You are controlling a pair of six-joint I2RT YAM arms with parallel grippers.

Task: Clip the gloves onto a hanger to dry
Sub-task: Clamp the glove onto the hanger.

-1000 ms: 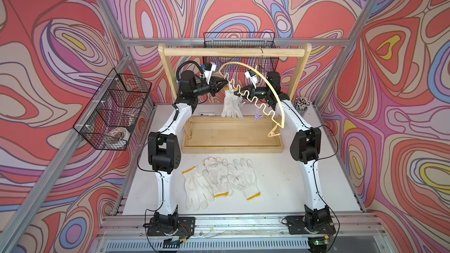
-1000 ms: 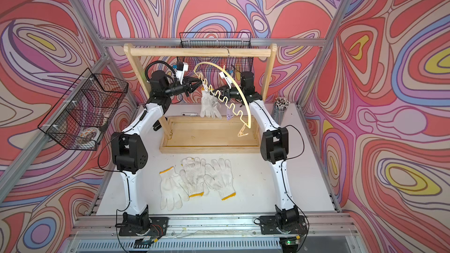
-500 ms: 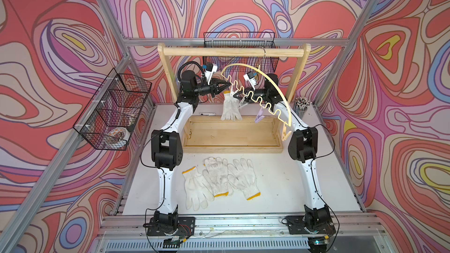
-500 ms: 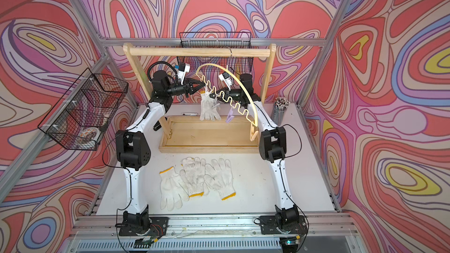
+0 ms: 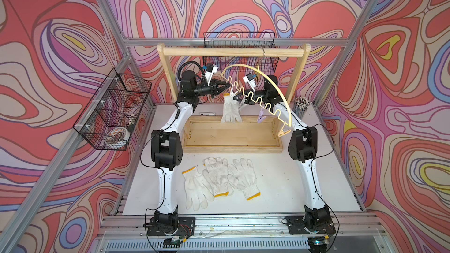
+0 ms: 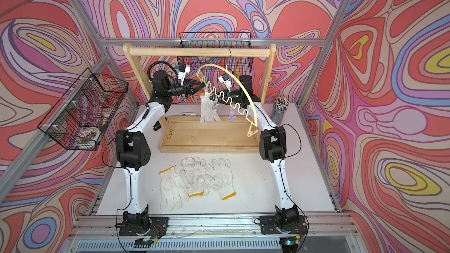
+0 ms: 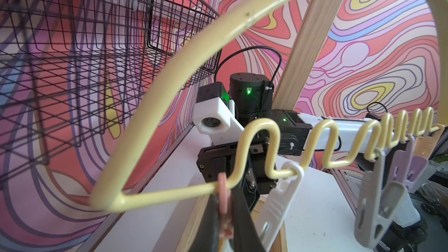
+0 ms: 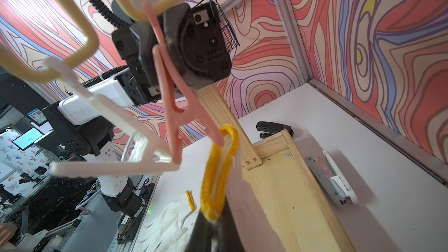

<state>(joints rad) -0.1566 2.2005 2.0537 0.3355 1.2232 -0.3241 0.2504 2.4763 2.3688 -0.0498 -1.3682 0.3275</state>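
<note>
Walls (image 5: 243, 1) covered in swirling red, pink, purple and yellow patterns close in a white tabletop (image 5: 280, 191) on three sides. Grey metal posts (image 5: 106, 3) run up the corners. A black wire basket (image 5: 114, 108) hangs on one wall, a second basket (image 5: 239, 41) on the back wall

Both arms are built alike. The left arm (image 5: 179, 118) and right arm (image 5: 314, 183) wear glossy white shells on the long links, with chunky matte-black joint housings (image 5: 166, 148) between them. Each stands on a black base plate (image 5: 170, 223), with thin black cables (image 5: 141, 156) looping out nearby. A ribbed black hose (image 5: 190, 62) crowns the left wrist. White camera blocks (image 5: 210, 69) sit by both wrists. The left gripper (image 5: 227, 85) is a black wedge, and green lights (image 7: 248, 91) glow on the right arm's black motor.
</note>
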